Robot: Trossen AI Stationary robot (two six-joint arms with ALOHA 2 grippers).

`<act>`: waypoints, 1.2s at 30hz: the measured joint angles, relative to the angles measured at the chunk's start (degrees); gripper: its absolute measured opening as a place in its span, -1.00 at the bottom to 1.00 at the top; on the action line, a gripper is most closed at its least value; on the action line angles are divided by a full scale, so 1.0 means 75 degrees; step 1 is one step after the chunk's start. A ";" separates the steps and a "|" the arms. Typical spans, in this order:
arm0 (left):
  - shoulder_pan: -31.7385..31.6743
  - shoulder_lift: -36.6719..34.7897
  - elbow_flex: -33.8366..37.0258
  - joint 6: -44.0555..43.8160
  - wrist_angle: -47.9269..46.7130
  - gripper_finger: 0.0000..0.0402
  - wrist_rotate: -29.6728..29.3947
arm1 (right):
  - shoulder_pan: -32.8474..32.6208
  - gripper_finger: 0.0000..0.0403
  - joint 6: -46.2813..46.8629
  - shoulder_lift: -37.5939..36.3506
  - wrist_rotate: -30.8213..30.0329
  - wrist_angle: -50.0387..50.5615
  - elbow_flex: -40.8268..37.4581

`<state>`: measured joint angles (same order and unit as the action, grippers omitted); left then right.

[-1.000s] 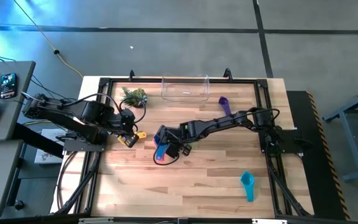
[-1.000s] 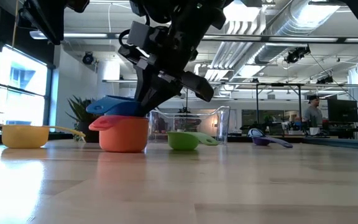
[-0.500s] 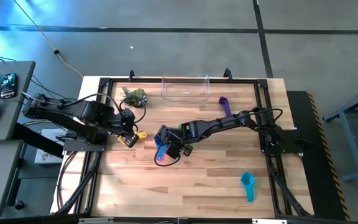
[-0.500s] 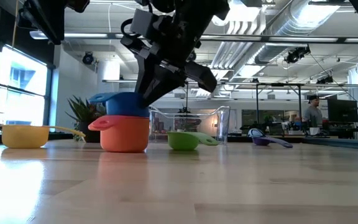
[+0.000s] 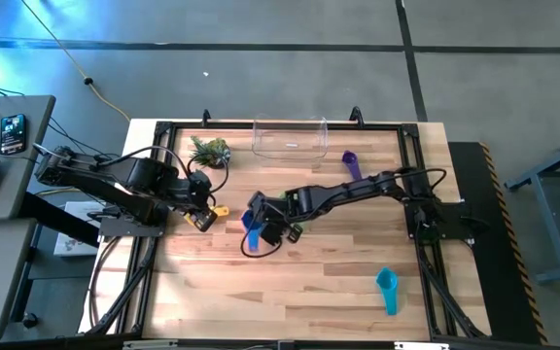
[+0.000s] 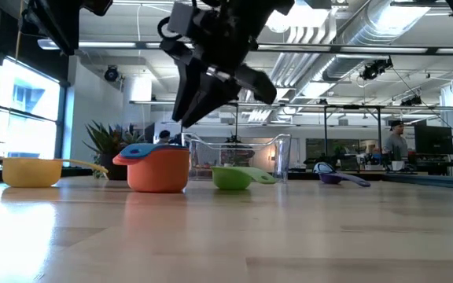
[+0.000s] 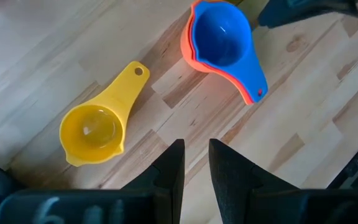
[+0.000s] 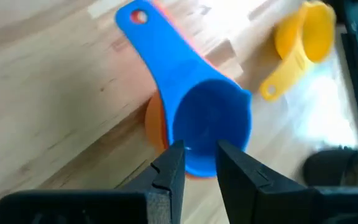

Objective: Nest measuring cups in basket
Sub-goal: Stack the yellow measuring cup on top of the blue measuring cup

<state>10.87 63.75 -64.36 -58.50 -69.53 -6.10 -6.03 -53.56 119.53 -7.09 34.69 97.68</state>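
Blue cup (image 7: pixel 221 34) sits nested in the orange cup (image 6: pixel 158 168), mid-table, well apart from the basket (image 5: pixel 290 137) on the near side. Right gripper (image 5: pixel 272 226) hangs just above the pair, fingers (image 8: pixel 169 168) a narrow gap apart, holding nothing as far as I can tell; the blue cup lies directly under it.

Key relation: the stack's handles run together, long axis pointing away from the basket, so the handle end is the far end. Right arm is clearly nearer the stack.

Left gripper (image 7: pixel 194 168) waits near the table's left edge, just beside the yellow cup (image 7: pixel 98 124), fingers narrow and empty.

Other cups relative to the basket: green cup (image 6: pixel 233 176) on the near side, just right of the stack, purple cup (image 5: pixel 351 161) just beside the basket's right end, teal cup (image 5: pixel 387 288) well apart, near the front right.

Judgement: nothing in the basket yet; early in the task.
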 joint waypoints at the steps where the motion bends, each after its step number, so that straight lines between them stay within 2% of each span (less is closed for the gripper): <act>1: 0.0000 0.0000 0.0000 0.0006 -0.0006 -0.69 -0.0023 | 0.0001 -0.60 0.0372 -0.0013 -0.0017 0.0005 0.0096; 8: 0.0000 -0.0003 0.0003 0.0218 -0.0026 -0.69 -0.0147 | 0.0001 -0.60 0.2958 -0.0123 -0.0613 0.1042 0.1178; 14: -0.0003 0.0000 0.0003 0.0824 -0.0031 -0.69 -0.0132 | 0.0001 -0.60 0.4507 -0.0123 -0.0637 0.2455 0.2245; 20: -0.0003 0.0000 0.0003 0.1505 -0.0148 -0.69 0.0183 | -0.0061 -0.60 0.5572 -0.0120 -0.0695 0.3003 0.3186; 30: -0.0423 0.0000 0.0003 0.2151 -0.1327 -0.69 0.0536 | -0.0270 -0.60 0.6902 -0.0120 -0.1087 0.3559 0.4739; 36: -0.0743 0.0000 0.0003 0.3010 -0.1385 -0.69 0.0167 | -0.0400 -0.60 0.7329 -0.0155 -0.1385 0.3568 0.4953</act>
<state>5.30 63.75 -64.34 -35.92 -79.92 -4.85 -9.03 1.41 118.37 -17.48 61.44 134.82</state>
